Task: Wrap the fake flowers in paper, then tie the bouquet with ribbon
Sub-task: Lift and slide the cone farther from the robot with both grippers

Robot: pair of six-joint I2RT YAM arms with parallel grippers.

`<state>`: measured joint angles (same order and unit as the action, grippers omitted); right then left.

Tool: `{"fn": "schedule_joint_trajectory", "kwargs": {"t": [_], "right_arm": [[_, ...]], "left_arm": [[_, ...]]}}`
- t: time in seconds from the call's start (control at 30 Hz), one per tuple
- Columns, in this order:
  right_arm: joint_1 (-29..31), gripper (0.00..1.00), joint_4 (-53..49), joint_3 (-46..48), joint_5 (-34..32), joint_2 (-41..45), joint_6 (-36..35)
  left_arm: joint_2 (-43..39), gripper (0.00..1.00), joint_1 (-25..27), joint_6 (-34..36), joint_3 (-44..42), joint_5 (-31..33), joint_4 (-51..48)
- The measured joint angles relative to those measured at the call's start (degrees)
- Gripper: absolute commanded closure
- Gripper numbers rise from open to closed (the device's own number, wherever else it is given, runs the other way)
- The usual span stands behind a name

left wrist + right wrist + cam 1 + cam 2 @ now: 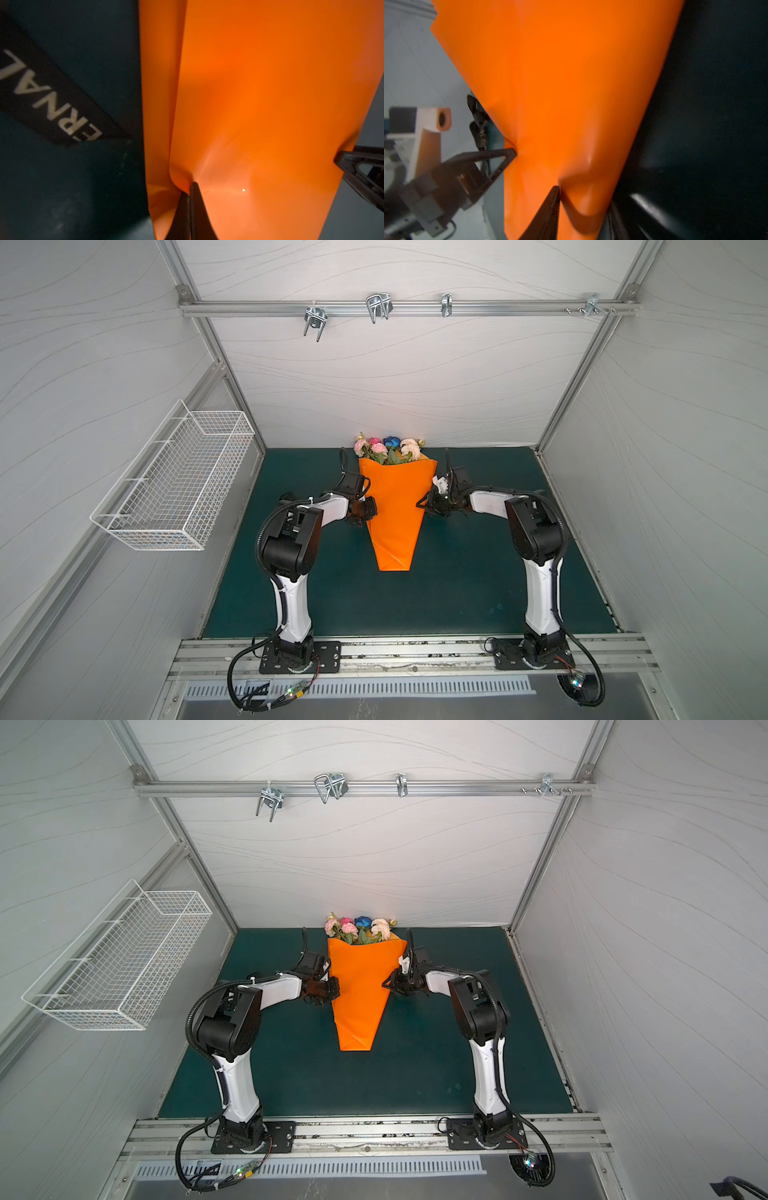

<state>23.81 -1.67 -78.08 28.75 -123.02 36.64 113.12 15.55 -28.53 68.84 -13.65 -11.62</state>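
1. We are looking at the bouquet of fake flowers [388,446] [360,926] lying on the green mat [457,593]. It is wrapped in an orange paper cone [395,514], with its blossoms pointing toward the back wall.
2. The left gripper [369,509] [192,185] is pinching the cone's left edge, its fingers pressed together on a fold.
3. The right gripper [420,504] is meeting the cone's right edge. A curl of paper is sitting between its jaws, and we cannot tell whether they are clamping it.
4. A black printed ribbon [58,99] is lying on the mat, reaching the cone's edge beside the left gripper.
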Motion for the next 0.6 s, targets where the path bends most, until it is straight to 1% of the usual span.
{"fn": "schedule_joint_trajectory", "kwargs": {"t": [0.07, 0.1, 0.23, 0.37, 0.47, 0.6], "right_arm": [[0.1, 0.99, -0.1, -0.4, 0.2, -0.8, 0.1], [0.1, 1.0, -0.3, -0.5, 0.2, -1.1, 0.1], [-0.3, 1.0, -0.8, -0.6, 0.3, -1.1, -0.3], [-1.7, 1.0, -2.3, 1.1, -0.5, 0.6, -1.7], [-4.4, 1.0, -4.1, 5.0, -1.3, 4.2, -3.0], [-10.1, 1.0, -6.5, 11.4, -2.4, 10.2, -4.6]], "left_arm": [[0.2, 1.0, 0.0, -0.5, 0.0, 0.0, 0.2], [0.3, 1.0, 0.0, -0.7, 0.0, -0.1, 0.4], [0.5, 1.0, 0.4, -1.4, 0.2, -0.2, 0.8], [1.2, 1.0, 2.3, -2.8, 0.6, -0.5, 2.4], [2.1, 1.0, 5.2, -4.8, 0.7, -1.4, 4.9], [3.6, 1.0, 10.6, -8.4, 1.2, -2.1, 8.4]]}}
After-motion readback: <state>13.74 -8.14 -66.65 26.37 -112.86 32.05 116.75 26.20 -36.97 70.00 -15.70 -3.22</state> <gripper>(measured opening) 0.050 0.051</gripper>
